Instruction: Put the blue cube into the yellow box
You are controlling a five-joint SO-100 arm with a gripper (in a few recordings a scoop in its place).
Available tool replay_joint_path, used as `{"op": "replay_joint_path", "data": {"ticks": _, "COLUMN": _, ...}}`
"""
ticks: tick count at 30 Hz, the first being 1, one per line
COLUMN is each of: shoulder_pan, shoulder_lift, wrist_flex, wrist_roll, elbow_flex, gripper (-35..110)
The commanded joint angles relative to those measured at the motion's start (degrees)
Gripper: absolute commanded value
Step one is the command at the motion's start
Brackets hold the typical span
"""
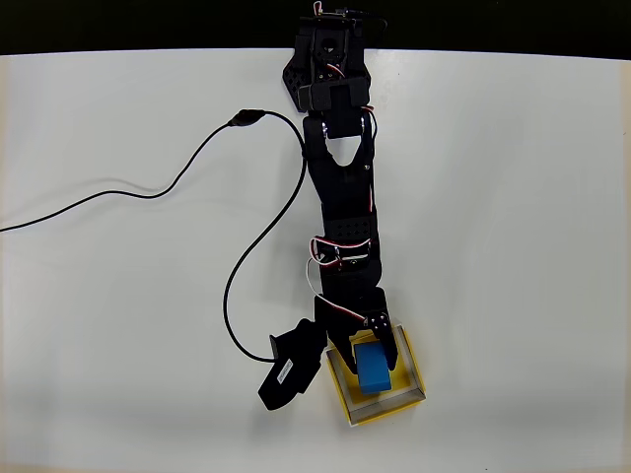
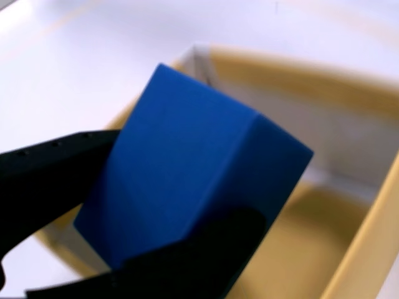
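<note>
The blue cube (image 1: 374,368) hangs tilted between the fingers of my black gripper (image 1: 368,349), which is shut on it. It is over the inside of the yellow box (image 1: 386,403), near the table's front. In the wrist view the blue cube (image 2: 193,168) is large and close. One black finger (image 2: 50,168) presses its left face and the other finger (image 2: 206,261) its lower face. Behind and below the cube are the yellow box's whitish rim (image 2: 299,75) and yellow floor. Whether the cube touches the floor cannot be told.
A black cable (image 1: 229,286) loops across the white table left of the arm. The black camera housing (image 1: 292,367) juts out beside the box's left side. The table's far edge meets a dark band (image 1: 148,25) at the top.
</note>
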Motion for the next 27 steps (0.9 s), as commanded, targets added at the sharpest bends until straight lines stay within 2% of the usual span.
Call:
{"op": "replay_joint_path", "data": {"ticks": 1, "shoulder_pan": -0.7, "shoulder_lift": 4.83, "wrist_flex": 1.93, "wrist_roll": -1.32, "elbow_flex": -0.79, "gripper": 21}}
{"op": "replay_joint_path", "data": {"ticks": 6, "shoulder_pan": -0.44, "shoulder_lift": 6.24, "wrist_flex": -0.35, "wrist_roll": -0.88, "elbow_flex": -0.79, "gripper": 38}}
{"op": "replay_joint_path", "data": {"ticks": 10, "shoulder_pan": 0.18, "shoulder_lift": 8.88, "wrist_flex": -3.6, "wrist_roll": -2.9, "elbow_flex": -3.69, "gripper": 40}}
{"op": "replay_joint_path", "data": {"ticks": 14, "shoulder_pan": 1.58, "shoulder_lift": 14.41, "wrist_flex": -1.14, "wrist_roll": -6.33, "elbow_flex": -8.26, "gripper": 30}}
{"op": "replay_joint_path", "data": {"ticks": 20, "shoulder_pan": 6.94, "shoulder_lift": 30.41, "wrist_flex": 16.96, "wrist_roll": -6.33, "elbow_flex": -9.4, "gripper": 11}}
{"op": "replay_joint_path", "data": {"ticks": 23, "shoulder_pan": 10.37, "shoulder_lift": 38.67, "wrist_flex": 21.53, "wrist_roll": -5.71, "elbow_flex": -2.64, "gripper": 6}}
{"op": "replay_joint_path", "data": {"ticks": 27, "shoulder_pan": 14.5, "shoulder_lift": 49.31, "wrist_flex": 26.02, "wrist_roll": -9.84, "elbow_flex": 10.9, "gripper": 2}}
